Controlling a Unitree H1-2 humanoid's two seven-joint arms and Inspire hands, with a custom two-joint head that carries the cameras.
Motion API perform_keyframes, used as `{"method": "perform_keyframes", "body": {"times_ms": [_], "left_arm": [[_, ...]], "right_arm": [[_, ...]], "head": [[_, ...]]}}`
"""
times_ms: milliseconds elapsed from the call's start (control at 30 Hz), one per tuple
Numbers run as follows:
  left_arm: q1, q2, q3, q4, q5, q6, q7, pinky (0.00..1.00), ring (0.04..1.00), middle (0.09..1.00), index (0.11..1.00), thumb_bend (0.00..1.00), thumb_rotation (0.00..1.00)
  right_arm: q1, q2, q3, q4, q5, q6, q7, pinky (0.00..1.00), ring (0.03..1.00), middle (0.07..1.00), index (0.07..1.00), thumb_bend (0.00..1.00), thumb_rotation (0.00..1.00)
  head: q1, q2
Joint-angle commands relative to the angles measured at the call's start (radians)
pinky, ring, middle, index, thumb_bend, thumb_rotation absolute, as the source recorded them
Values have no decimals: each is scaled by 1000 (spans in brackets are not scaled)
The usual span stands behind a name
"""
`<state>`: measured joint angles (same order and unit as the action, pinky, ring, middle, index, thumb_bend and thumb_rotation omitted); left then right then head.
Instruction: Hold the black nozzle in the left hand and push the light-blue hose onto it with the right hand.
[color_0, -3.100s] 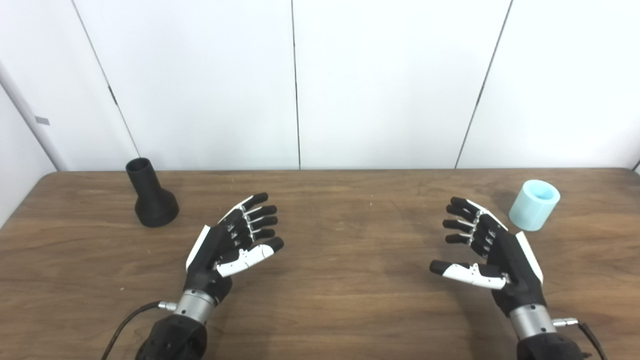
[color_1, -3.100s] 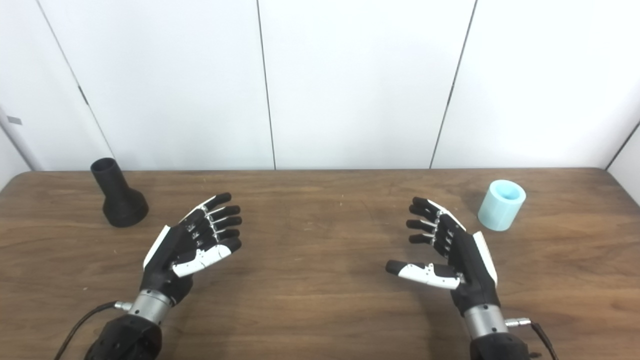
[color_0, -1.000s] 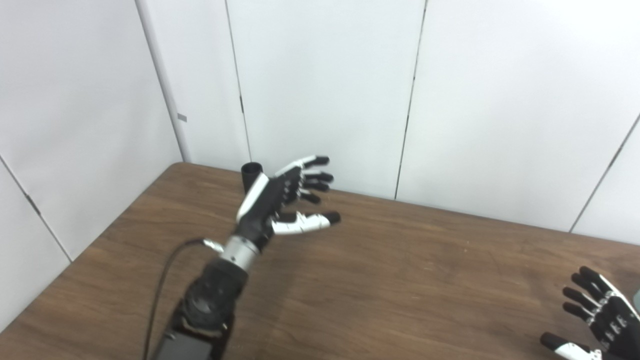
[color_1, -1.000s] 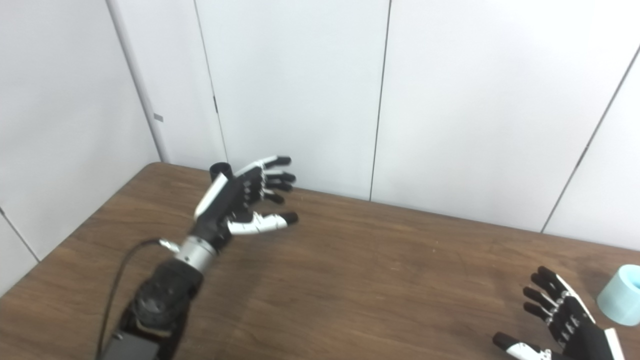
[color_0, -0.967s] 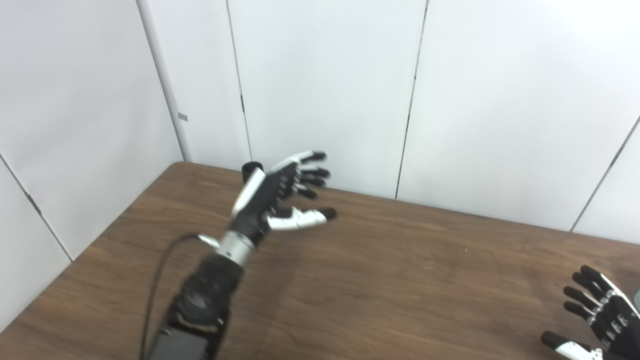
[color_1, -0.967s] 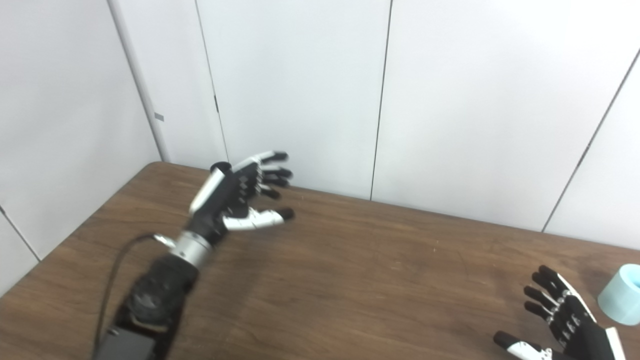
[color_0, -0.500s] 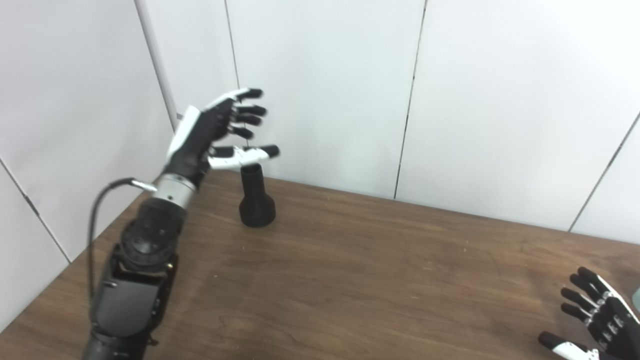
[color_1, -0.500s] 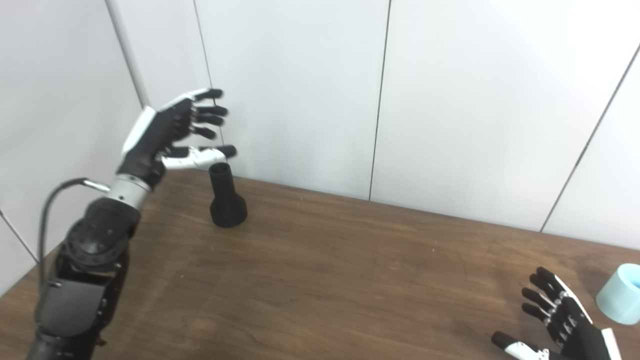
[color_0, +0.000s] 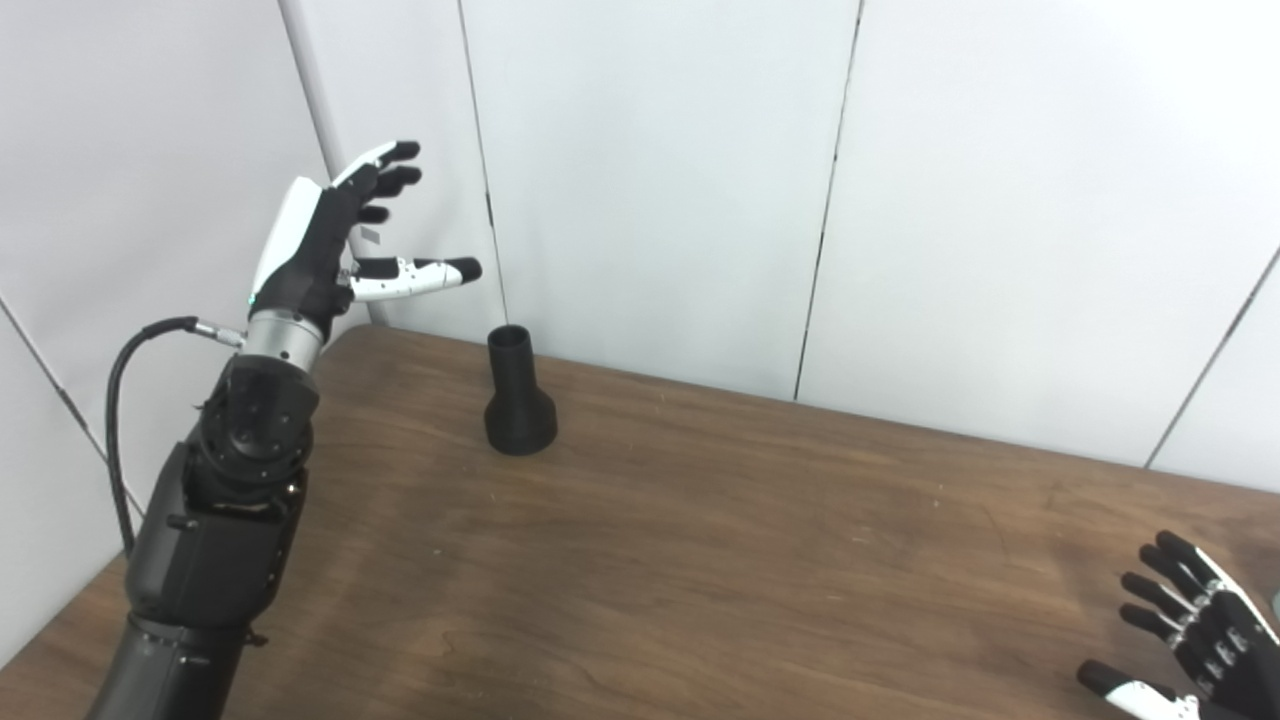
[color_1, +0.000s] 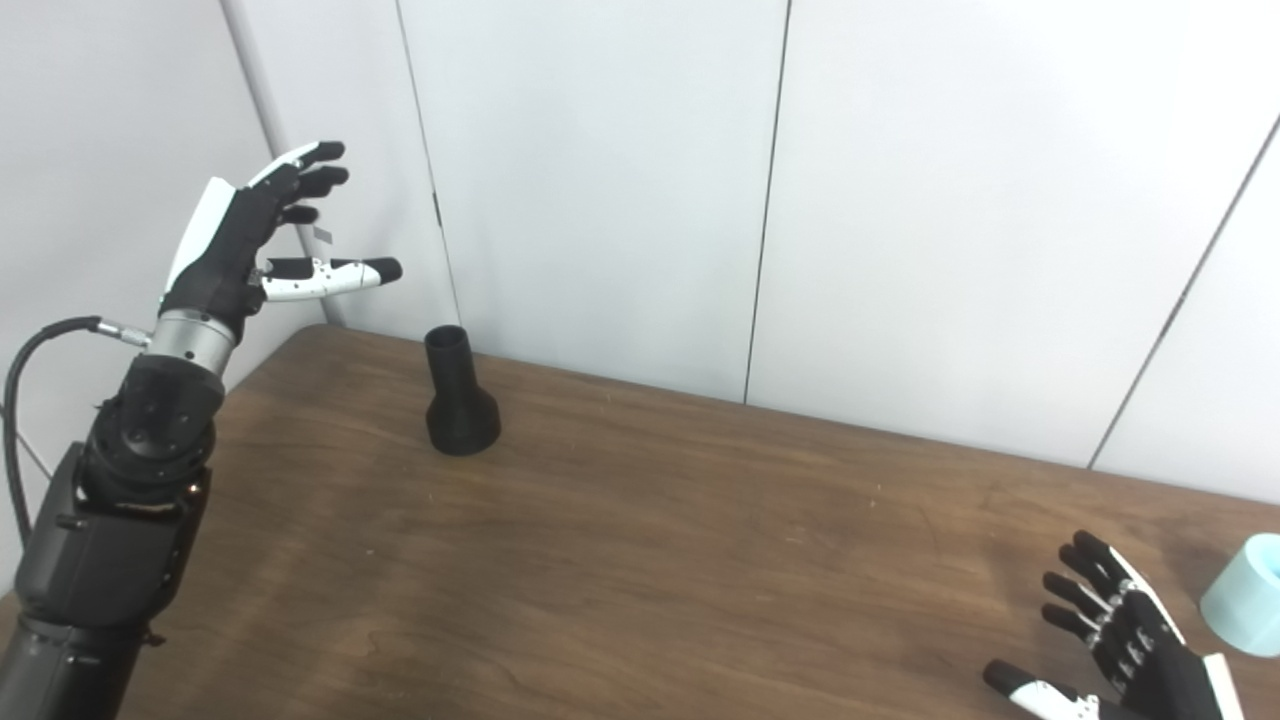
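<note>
At the near right corner of the scene, the right hand (color_1: 1125, 655) is hovering low over the dark brown wooden desk (color_1: 650, 560), palm turned toward the left, its black fingers (color_1: 1085, 585) spreading apart and its white-shelled thumb (color_1: 1030, 690) pointing left. It is holding nothing and is standing open. Just beside it on the right, at the picture's edge in the right eye view, the light-blue cylindrical hose piece (color_1: 1245, 595) is sitting upright on the desk, close to the hand but not touching it; the frame is cutting off part of it.

On the left side, the left arm's black forearm (color_0: 220, 520) is rising steeply from the near left corner, with a black cable (color_0: 125, 400) looping off its silver wrist. The left hand (color_0: 320, 245) is hanging high in the air in front of the white panelled wall (color_0: 650, 170), well above the desk, fingers stretching up and apart and the thumb sticking out to the right. It is empty and open.

Farther back, toward the far left of the desk, the black funnel-shaped nozzle (color_0: 518, 405) is standing upright on its wide base, narrow open neck pointing up. It is sitting below and to the right of the left hand, clearly apart from it, and well apart from the hose piece across the desk.
</note>
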<state>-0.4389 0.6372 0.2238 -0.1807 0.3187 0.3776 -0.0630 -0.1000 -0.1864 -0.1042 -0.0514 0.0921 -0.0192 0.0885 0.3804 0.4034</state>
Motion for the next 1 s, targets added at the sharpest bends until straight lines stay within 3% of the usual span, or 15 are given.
{"method": "perform_keyframes", "body": {"times_ms": [0, 133, 300, 633, 967], "left_arm": [[-39, 58, -5, -6, 26, 31, -22, 972, 979, 912, 877, 877, 300], [-43, 53, -16, 21, 8, 84, -61, 999, 999, 969, 932, 956, 304], [-41, 50, -33, 50, 19, 92, -99, 1000, 1000, 975, 945, 997, 328], [-45, 65, -103, 143, 35, 88, -157, 1000, 1000, 960, 967, 1000, 365], [-66, 48, -138, 239, 65, 90, -157, 1000, 1000, 963, 997, 1000, 375]], "right_arm": [[-32, -8, -7, -20, 13, -47, 5, 753, 818, 871, 876, 678, 0], [-31, -10, -6, -16, -5, -62, -1, 722, 807, 863, 869, 691, 0], [-31, -12, -7, -14, -21, -72, -8, 687, 794, 854, 860, 706, 7], [-26, -8, -10, -29, -22, -58, -10, 694, 793, 852, 858, 708, 35], [-28, -7, -10, -21, -25, -66, -12, 692, 784, 846, 853, 717, 48]], "head": [[0, 0], [-3, 4], [-3, 6], [-7, 13], [-13, 14]]}}
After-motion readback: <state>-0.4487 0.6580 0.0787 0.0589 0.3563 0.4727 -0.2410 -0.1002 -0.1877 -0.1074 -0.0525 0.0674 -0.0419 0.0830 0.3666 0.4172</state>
